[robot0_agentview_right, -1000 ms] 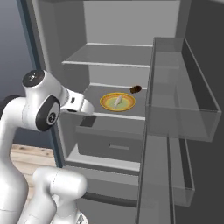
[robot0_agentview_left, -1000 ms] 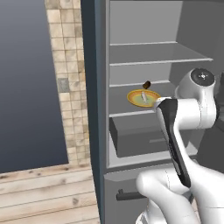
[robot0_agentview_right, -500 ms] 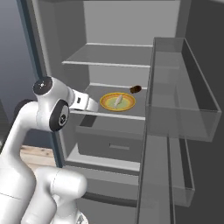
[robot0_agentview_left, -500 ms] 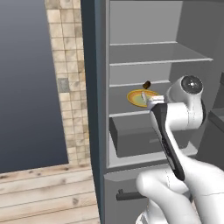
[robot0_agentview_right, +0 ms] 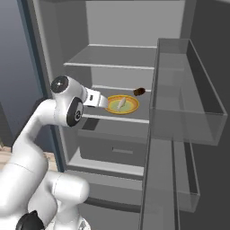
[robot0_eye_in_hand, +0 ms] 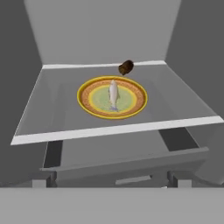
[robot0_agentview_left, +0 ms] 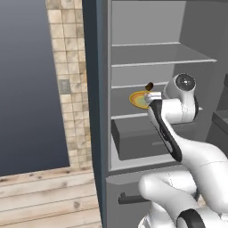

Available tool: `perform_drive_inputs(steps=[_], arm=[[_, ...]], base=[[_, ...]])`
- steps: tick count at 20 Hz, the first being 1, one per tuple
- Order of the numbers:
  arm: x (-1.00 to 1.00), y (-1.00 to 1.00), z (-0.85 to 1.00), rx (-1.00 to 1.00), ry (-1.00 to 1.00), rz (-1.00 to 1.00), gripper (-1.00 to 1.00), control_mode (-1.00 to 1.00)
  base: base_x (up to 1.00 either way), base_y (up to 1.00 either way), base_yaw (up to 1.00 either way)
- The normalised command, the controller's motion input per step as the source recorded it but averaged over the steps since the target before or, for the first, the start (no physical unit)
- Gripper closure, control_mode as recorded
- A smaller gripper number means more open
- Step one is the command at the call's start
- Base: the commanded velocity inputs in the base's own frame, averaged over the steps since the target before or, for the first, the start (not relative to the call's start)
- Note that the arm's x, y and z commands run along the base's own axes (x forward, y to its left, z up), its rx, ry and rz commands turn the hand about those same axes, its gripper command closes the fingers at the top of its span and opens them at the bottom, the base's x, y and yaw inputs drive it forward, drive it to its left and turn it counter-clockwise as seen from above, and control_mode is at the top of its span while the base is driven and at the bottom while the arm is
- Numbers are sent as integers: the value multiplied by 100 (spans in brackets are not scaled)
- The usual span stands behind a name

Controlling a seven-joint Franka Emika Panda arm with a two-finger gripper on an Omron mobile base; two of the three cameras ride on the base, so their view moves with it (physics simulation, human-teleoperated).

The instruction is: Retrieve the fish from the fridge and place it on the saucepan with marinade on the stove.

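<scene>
The tall grey fridge (robot0_agentview_right: 49,54) w/ dark blue-grey sides stands open, its door (robot0_agentview_right: 179,148) swung out to the right w/ clear bins on the inside. On the middle pale grey shelf (robot0_eye_in_hand: 48,118) sits a round yellow-rimmed plate (robot0_eye_in_hand: 89,107) w/ a brown band and greenish centre, and the small silvery-white fish (robot0_eye_in_hand: 113,94) lies along the middle of it, lengthwise front to back. A small dark brown stubby cylinder (robot0_eye_in_hand: 126,67) lies just behind the plate, towards the back right of the shelf, close to the rim but whether touching I can't tell. Below the shelf is the grey drawer (robot0_agentview_left: 133,140), pushed in. The white arm reaches in from the front; its two-finger gripper (robot0_agentview_right: 103,101) is level w/ the shelf's front edge, just short of the plate's near-left side in the right base view, and apart from the fish. Fingers aren't clear in the frames, but the jaws are spread wide w/ nothing between them. In the left base view the plate (robot0_agentview_left: 136,99) peeks out behind the wrist, w/ the brown cylinder (robot0_agentview_left: 149,85) just above it. Left of the fridge is a strip of beige tiled wall (robot0_agentview_left: 67,80) and a wood-plank floor (robot0_agentview_left: 44,196).
</scene>
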Motion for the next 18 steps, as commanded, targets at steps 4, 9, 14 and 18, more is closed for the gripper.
perform_drive_inputs(steps=[4, 9, 14, 18], arm=[[54, -29, -16, 0, 0, 0, -100, -100], [37, -20, -39, 0, 0, 0, -100, -100], [42, -1, -42, 0, 0, 0, -100, -100], [45, -5, -12, 0, 0, 0, -100, -100]], base=[[0, 0, 0], [0, 0, 0], [0, 0, 0], [0, 0, 0]])
